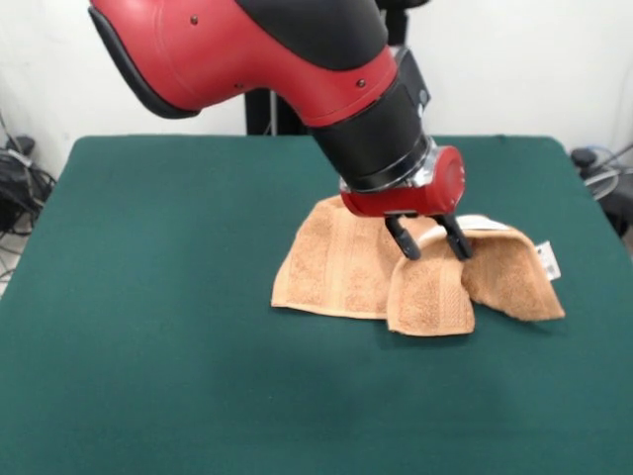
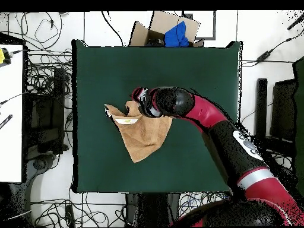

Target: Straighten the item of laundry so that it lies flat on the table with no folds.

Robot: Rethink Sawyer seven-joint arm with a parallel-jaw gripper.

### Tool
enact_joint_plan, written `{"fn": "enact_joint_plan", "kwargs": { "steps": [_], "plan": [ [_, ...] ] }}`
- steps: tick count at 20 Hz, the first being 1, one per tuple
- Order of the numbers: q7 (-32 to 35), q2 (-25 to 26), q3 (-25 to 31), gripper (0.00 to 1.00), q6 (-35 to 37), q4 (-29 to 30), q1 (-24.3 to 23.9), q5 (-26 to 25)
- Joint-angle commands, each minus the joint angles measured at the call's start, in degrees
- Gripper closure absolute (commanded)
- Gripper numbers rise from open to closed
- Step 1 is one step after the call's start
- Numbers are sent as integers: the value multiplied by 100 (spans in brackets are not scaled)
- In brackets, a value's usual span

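The peach-orange towel (image 1: 341, 272) lies bunched on the green table (image 1: 148, 327), right of centre. It humps up in the middle and falls away in three lobes: a wide one to the left, a small rounded one in front (image 1: 430, 297) and one to the right with a white tag (image 1: 547, 260). My gripper (image 1: 431, 245) is in the air above the towel, open. Its two black fingers (image 1: 404, 242) stand apart with nothing between them. In the overhead view the arm covers part of the towel (image 2: 142, 139), and the gripper (image 2: 135, 102) is at its upper edge.
Green table (image 2: 101, 71) extends well beyond the towel on all sides. Off the table are cables, a cardboard box with blue cloth (image 2: 175, 32) past one edge, and a white desk (image 2: 10, 113) to the side.
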Motion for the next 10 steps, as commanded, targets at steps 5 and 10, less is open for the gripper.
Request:
{"fn": "enact_joint_plan", "kwargs": {
  "steps": [5, 10],
  "plan": [
    [-493, 320, -46, 0, 96, 205, -68, -466],
    [-507, 280, -67, 0, 202, 175, -87, -461]
  ]
}}
